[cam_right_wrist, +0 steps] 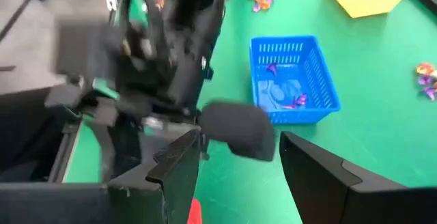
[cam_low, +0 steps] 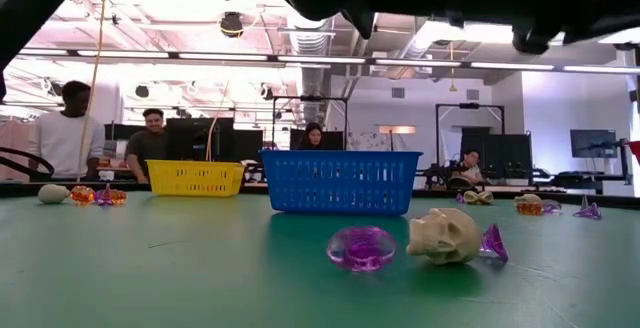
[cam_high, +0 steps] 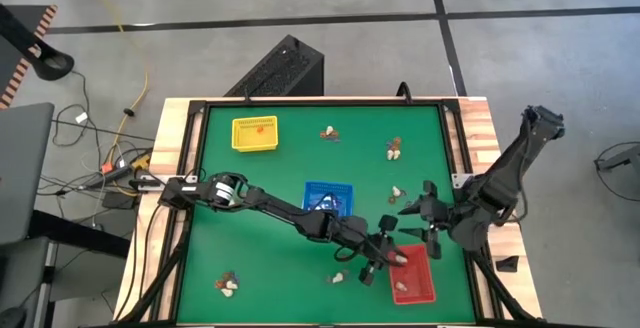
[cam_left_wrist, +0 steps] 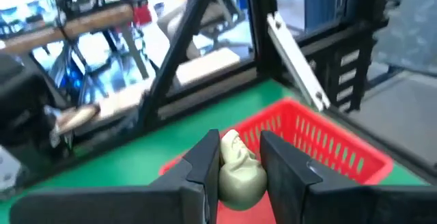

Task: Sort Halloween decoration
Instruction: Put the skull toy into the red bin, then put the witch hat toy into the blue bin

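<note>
So the left gripper [cam_left_wrist: 239, 166] is hanging right over the red tray [cam_left_wrist: 328, 138] with a cream-white skull [cam_left_wrist: 239, 169] pinched between its two fingers [cam_left_wrist: 205, 162], held up off the mat and above the tray's near rim, which I'd guess is so it can just let go and have the thing fall inside instead of bouncing off the wall. In the high view that same left gripper [cam_high: 385, 258] sits at the red tray's [cam_high: 420, 288] upper left corner, arm stretched all the way across the green table [cam_high: 280, 188]. The right gripper [cam_high: 428, 218] is moving just beside the red tray on its upper right, jaws spread wide with nothing in them (staying out of the way, I reckon). The rest of the Halloween decoration is scattered away from the red tray: one little cluster [cam_high: 338, 277] just to the tray's left, another [cam_high: 229, 285] much farther left, and more [cam_high: 395, 148] well above it. The blue tray [cam_high: 328, 197] up-left of the red tray already has purple bits in it [cam_right_wrist: 297, 101], so it looks like colours go by tray.
</note>
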`<state>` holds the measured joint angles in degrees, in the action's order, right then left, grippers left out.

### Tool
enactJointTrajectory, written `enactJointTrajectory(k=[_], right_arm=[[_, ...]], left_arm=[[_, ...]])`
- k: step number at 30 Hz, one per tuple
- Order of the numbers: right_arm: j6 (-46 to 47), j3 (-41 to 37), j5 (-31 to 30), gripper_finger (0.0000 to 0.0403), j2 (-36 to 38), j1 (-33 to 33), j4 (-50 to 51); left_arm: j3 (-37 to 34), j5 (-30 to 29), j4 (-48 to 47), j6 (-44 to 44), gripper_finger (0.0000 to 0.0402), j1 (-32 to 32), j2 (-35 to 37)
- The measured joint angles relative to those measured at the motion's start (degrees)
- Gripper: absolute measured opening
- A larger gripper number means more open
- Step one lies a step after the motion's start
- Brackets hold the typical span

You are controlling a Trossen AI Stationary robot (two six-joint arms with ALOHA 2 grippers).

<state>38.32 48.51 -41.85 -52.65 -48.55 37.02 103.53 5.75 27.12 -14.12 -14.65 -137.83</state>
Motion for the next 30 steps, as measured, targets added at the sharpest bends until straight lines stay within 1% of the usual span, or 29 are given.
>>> enactJointTrajectory(k=[5,8,10,12,16,20,23,25,27,30], right_arm=[[-3.7,3.9,-2.9,0.0234,3.8,1.8,1.3],[-6.5,5.7,-3.1,0.0234,5.0,3.4,1.4],[-8.0,6.5,-3.1,0.0234,5.6,4.6,1.4],[-8.5,6.8,-3.1,0.0234,6.0,5.5,1.4],[-8.4,6.8,-3.0,0.0234,6.1,7.6,1.9],[-8.4,6.8,-1.5,0.0234,5.2,9.2,1.9],[-8.4,6.8,-1.1,0.0234,3.9,9.8,1.7],[-8.4,6.8,-1.1,0.0234,2.8,10.1,1.8],[-8.4,6.8,-1.1,0.0234,1.6,10.2,2.2],[-8.3,6.8,-1.2,0.0234,-0.3,11.2,2.4]], left_arm=[[0.0,-1.1,-1.8,0.9,0.0085,0.0,-0.1],[0.0,-0.1,-2.2,1.9,0.0091,-0.2,-0.1],[0.0,-0.1,-3.3,0.6,0.0098,-0.4,-0.1],[0.0,-0.2,-4.2,-1.0,0.0111,-0.8,-0.1],[0.0,-0.4,-3.6,-1.1,0.0143,-1.1,-0.1],[0.0,-1.3,-4.7,-1.3,0.017,-1.1,-0.1],[-0.2,-2.0,-12.3,-2.5,0.0181,-1.0,2.3],[-0.2,-3.4,-21.1,-4.2,0.0182,-1.0,6.1],[-0.1,-6.2,-30.8,-4.9,0.0181,-1.3,10.4],[-1.0,-12.7,-47.0,-3.1,0.0177,-2.0,16.0]])
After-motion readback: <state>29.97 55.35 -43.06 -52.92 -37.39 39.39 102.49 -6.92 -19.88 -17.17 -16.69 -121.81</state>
